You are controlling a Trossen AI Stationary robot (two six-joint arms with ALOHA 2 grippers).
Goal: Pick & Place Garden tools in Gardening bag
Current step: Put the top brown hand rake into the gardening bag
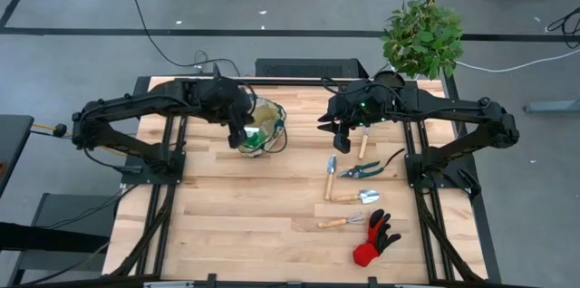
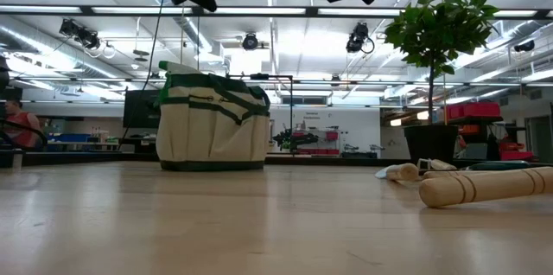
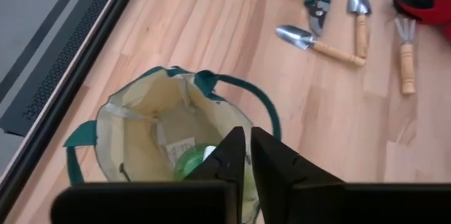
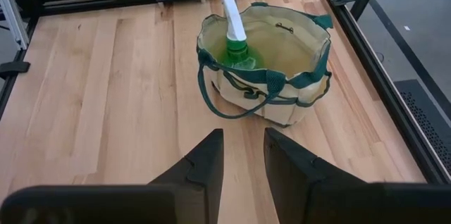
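Note:
The tan gardening bag [image 1: 263, 130] with dark green handles stands at the table's far middle. The green spray bottle [image 4: 236, 37] stands upright inside it, white nozzle up. My left gripper [image 3: 248, 159] hangs above the bag's rim with its fingers together, empty. My right gripper [image 4: 243, 155] is open and empty, hovering to the bag's right [image 1: 343, 136]. Green-handled shears [image 1: 362, 170], several wooden-handled metal tools [image 1: 332, 179] and the red-and-black glove [image 1: 374, 239] lie on the table's right half. No blue-handled trowel shows.
A leafy potted plant [image 1: 422, 36] stands at the table's far right corner. One wooden-handled tool [image 1: 362, 146] lies right beside my right gripper. Bare wood [image 1: 227, 216] spreads over the near left half. Black frame rails run along both sides.

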